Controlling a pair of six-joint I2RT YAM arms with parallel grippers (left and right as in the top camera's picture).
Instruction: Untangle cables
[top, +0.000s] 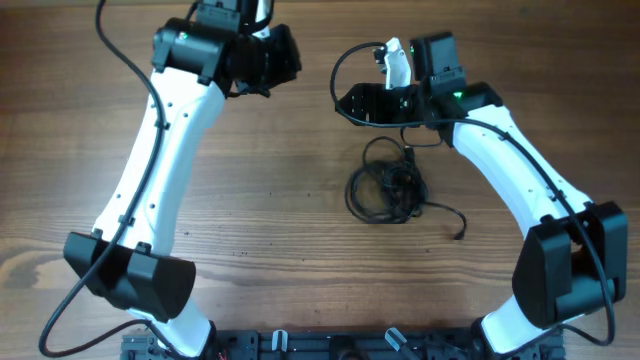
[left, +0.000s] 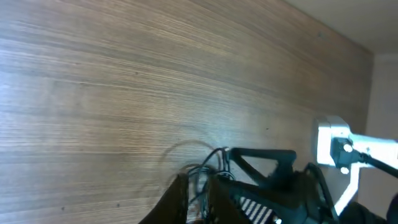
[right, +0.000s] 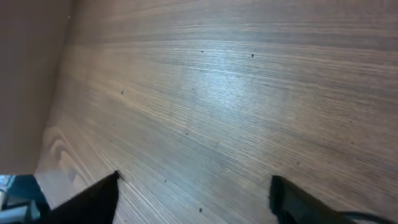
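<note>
The cables (top: 385, 188) are lying in a loose tangle of loops on the wooden table (top: 270, 210), a little toward 3 o'clock from its middle. One end is trailing out toward 4 o'clock. The right claw (top: 350, 103) is hovering at 11 o'clock from the tangle, apart from it, its fingers (right: 93, 199) spread wide over the wood. The left claw (top: 283, 55) is hanging near 12 o'clock, well apart from the cables. Its fingers are almost pressed together.

A brown wood-grain table (top: 290, 250) fills the scene, with a soft pale sheen on its grain.
</note>
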